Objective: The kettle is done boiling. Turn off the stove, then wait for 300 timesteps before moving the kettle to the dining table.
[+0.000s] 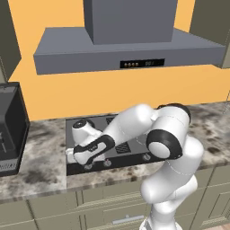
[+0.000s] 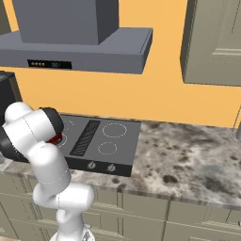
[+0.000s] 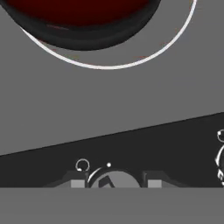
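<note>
Left base view: the white arm bends down over the flat dark grey cooktop with white ring marks [image 1: 130, 146], which is set into the speckled granite wall counter [image 1: 40, 161] below the grey range hood [image 1: 126, 42]. The two-finger gripper [image 1: 71, 156] hangs low at the cooktop's front left corner, just above the row of round front knobs [image 1: 108, 163]. A black appliance [image 1: 9, 128] stands at the counter's left end. The arm covers the left burners here.

Right base view: the cooktop's long side runs left to right along the counter, the black centre grille [image 2: 85, 136] crossing it from front to back. A sliver of the small red kettle [image 2: 56, 138] peeks out behind the arm's dark elbow joint, on the left side of the cooktop; its spout and handle are hidden, so I cannot tell which way it points.

Hand view: the kettle's dark red rounded base [image 3: 83, 22] sits inside a white burner ring [image 3: 113, 66]. One round grey knob [image 3: 114, 179] lies between the two finger tips [image 3: 78, 183], which stand partly apart on either side of it; whether they touch it I cannot tell.
</note>
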